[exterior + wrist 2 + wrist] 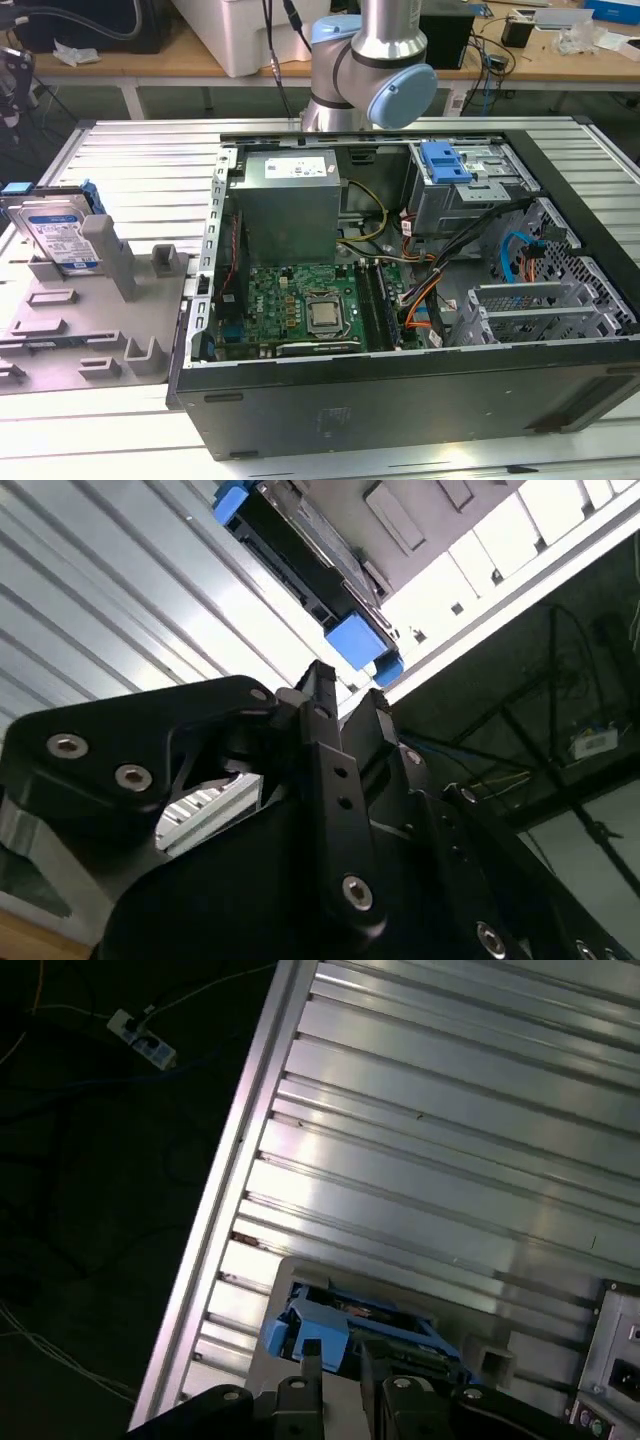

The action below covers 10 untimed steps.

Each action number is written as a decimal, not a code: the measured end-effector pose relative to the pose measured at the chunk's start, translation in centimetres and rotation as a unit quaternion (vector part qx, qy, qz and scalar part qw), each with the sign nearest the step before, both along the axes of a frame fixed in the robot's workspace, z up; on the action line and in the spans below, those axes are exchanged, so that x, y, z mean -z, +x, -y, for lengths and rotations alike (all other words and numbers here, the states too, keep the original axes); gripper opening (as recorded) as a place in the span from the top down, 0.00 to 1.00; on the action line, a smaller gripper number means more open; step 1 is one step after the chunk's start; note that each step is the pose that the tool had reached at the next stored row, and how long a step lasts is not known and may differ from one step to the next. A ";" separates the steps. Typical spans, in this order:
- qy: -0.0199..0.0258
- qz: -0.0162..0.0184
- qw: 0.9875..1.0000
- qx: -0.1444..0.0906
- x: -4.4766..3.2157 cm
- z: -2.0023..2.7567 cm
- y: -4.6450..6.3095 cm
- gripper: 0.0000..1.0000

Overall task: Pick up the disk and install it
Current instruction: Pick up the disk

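Black metal tool [345,695], bolted w/ silver screws, fills the foreground in the second wrist view. Its two slim flat fingers [318,695] sit a narrow gap apart w/ nothing between them. In the first wrist view the tips hang apart from the disk [385,1322], approx. over its upper edge.

Disk [58,235] stands in a matte grey plastic fixture [90,330] w/ blocky posts, at the exterior view's left, right beside the open black PC case [400,400]. It's a flat silver rectangle w/ white-and-blue label and bright blue plastic rails on both sides. It is propped on a short end and tilted, label toward the exterior camera, so the long axis runs up out of the fixture.

Worktop [140,170] is ribbed, shiny aluminium. Arm [370,60] is smooth silver w/ pale blue caps.
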<state>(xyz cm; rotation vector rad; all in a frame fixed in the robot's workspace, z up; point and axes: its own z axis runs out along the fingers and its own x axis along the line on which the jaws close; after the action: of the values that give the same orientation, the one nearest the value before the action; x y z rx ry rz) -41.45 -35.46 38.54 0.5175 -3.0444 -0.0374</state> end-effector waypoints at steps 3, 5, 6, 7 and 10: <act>-0.001 0.000 0.999 -0.036 0.03 0.00 0.0 0.70; -0.001 0.000 0.999 -0.054 0.04 0.00 0.0 0.69; -0.001 0.000 0.998 -0.066 0.05 0.00 0.0 0.63; -0.001 0.000 0.997 -0.076 0.06 0.00 0.0 0.57; -0.002 0.000 0.996 -0.093 0.06 0.00 0.0 0.50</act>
<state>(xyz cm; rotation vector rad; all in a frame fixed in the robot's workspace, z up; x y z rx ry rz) -41.45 -35.46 38.48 0.7986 -2.9804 -0.0247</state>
